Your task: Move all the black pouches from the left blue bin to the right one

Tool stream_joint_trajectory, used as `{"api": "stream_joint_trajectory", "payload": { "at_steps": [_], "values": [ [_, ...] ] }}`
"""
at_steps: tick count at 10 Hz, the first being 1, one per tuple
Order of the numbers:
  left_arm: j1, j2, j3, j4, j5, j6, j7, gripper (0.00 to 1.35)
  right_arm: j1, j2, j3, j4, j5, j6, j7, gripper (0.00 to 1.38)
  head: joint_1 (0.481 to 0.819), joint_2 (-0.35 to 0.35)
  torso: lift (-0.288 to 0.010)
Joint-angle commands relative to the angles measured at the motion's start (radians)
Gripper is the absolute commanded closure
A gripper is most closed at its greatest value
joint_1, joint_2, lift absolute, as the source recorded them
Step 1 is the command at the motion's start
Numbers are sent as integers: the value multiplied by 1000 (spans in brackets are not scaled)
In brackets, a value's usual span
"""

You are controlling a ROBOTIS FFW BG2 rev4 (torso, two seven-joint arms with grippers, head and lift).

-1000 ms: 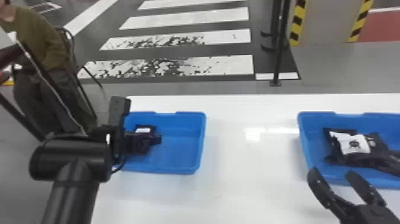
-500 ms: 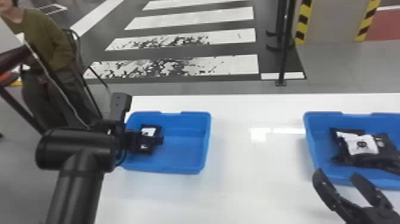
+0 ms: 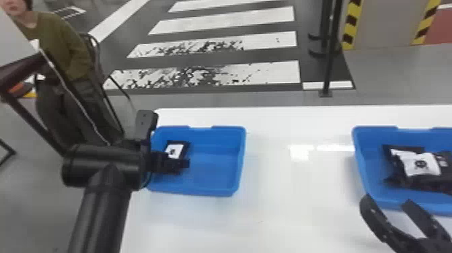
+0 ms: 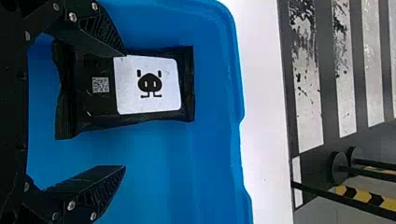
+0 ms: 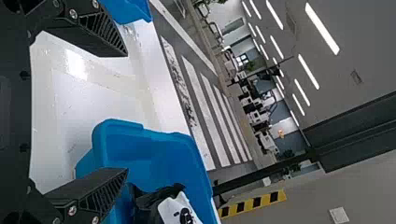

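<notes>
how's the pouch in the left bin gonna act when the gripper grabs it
The pouch will probably give and crumple a little, since its ends look crimped and its sides creased. Lying flat, it seems unlikely to roll. Its film has a slight sheen, so it may slip in a loose grip.

Bright indoor light, glowing ceiling strips point(image 5: 322, 29), glare patches on white table point(image 3: 269, 208), soft shadows

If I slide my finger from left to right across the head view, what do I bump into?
The robot's left arm, the left blue bin, a black post, the right blue bin.
</notes>
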Motion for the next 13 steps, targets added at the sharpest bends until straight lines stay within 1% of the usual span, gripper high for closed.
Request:
{"api": "stream_joint_trajectory", "payload": {
  "at_steps": [1,3,4,5,6,7,8,9,10,11,12,13],
  "values": [
    [-15,-2,0,37,-16,1,2,196,-5,0,0,6,-5,7,2,151,695,254,-140],
    [-37,-2,-8,64,-34,-9,3,197,-8,-2,0,14,-3,7,8,153,695,263,-140],
    [-64,-3,-4,118,-30,-29,7,202,-8,-2,0,16,-7,7,10,153,695,265,-140],
    [-93,-5,0,179,-28,-51,8,265,-5,-3,0,21,-11,9,12,153,695,265,-140],
    [-106,-3,-4,199,-34,-46,7,547,-5,-3,0,24,-13,14,13,154,695,266,-140],
    [-103,-3,-2,204,-32,-21,8,797,-5,-5,0,21,-19,14,16,157,695,268,-140],
    [-98,-3,-12,204,-30,-29,7,818,-5,-8,0,14,-21,19,24,159,695,270,-140],
    [-101,-2,-30,204,-36,-63,0,820,-8,-8,0,14,-23,27,25,159,695,272,-140],
    [-108,0,-43,204,-76,-97,-6,1013,-5,-9,0,16,-25,29,25,159,695,267,-140],
    [-103,-2,-37,201,-96,-119,-4,1154,2,-9,-2,14,-33,34,25,159,695,262,-140],
    [-89,0,-36,174,-80,-137,-10,1213,2,-9,0,11,-35,36,27,159,695,264,-140],
    [-47,0,-36,76,-72,-134,-12,1214,2,-9,0,4,-35,39,31,160,695,266,-140]
  ]
}}
